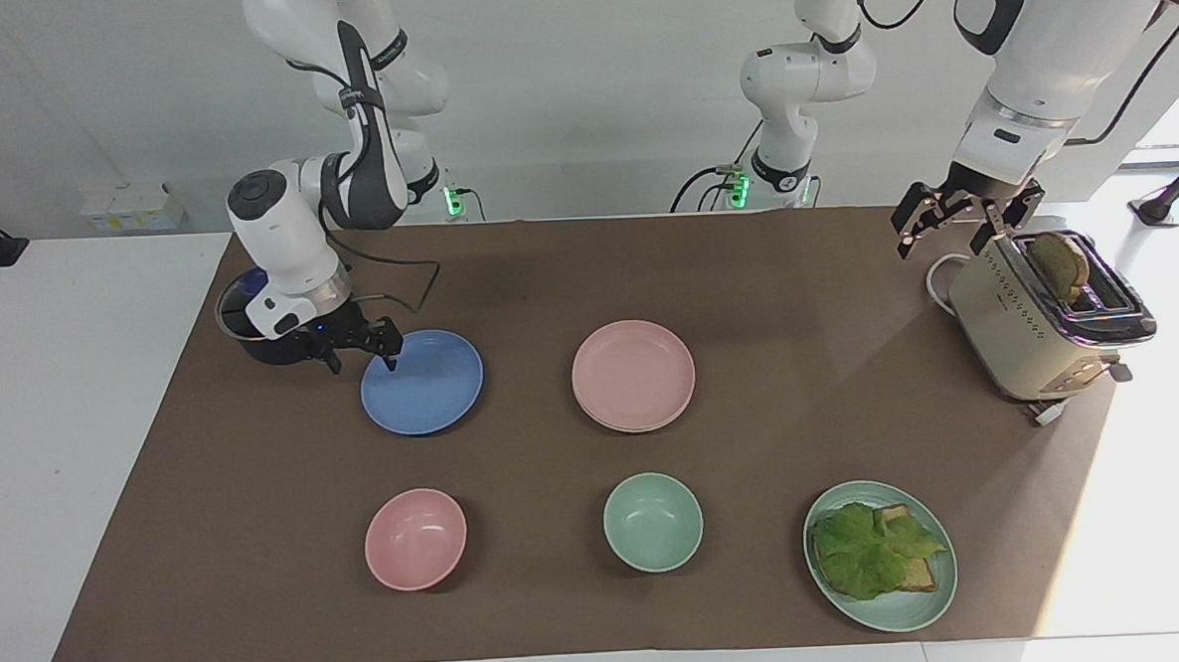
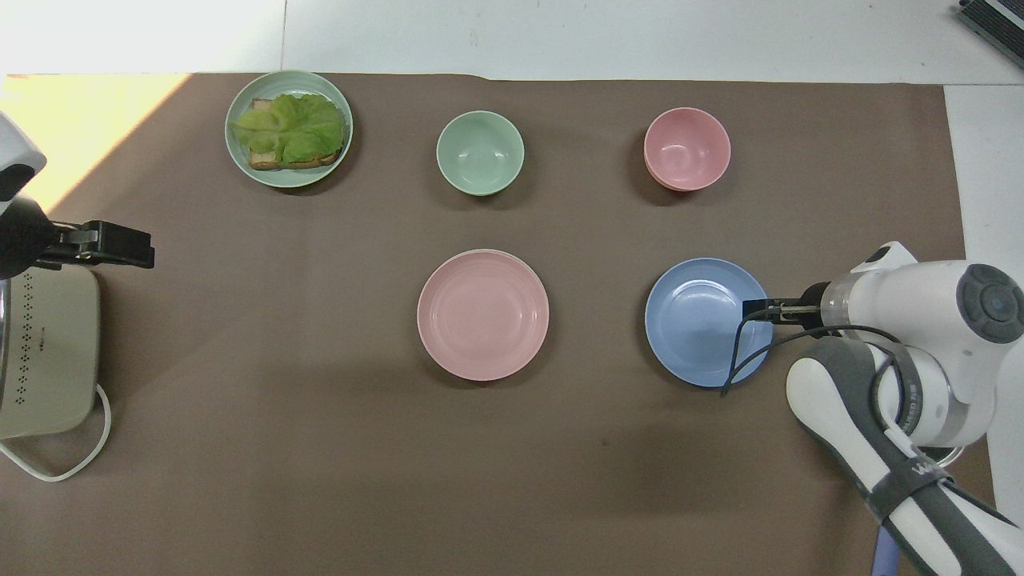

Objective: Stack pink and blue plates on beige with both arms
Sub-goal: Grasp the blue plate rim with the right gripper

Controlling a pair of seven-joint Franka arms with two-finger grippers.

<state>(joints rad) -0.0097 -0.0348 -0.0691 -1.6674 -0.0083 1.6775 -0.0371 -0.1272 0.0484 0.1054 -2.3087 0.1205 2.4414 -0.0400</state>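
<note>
A blue plate [image 1: 423, 383] and pink plate [image 1: 633, 374] lie on brown paper [image 1: 547, 273], beside a cream toaster [image 1: 1032, 327].

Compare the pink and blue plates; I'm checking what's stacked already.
The pink plate lies on another plate, whose paler rim shows beneath; the blue plate lies bare on the mat. The right end effector is at the blue plate's rim; the left end effector, over the toaster, is far from the pink plate. Both are round, shallow, equal in size.

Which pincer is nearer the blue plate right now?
Right. The right pincer is open at the blue plate, at its rim on the pot's side. The left pincer is open above the toaster at the left arm's end of the table.
</note>
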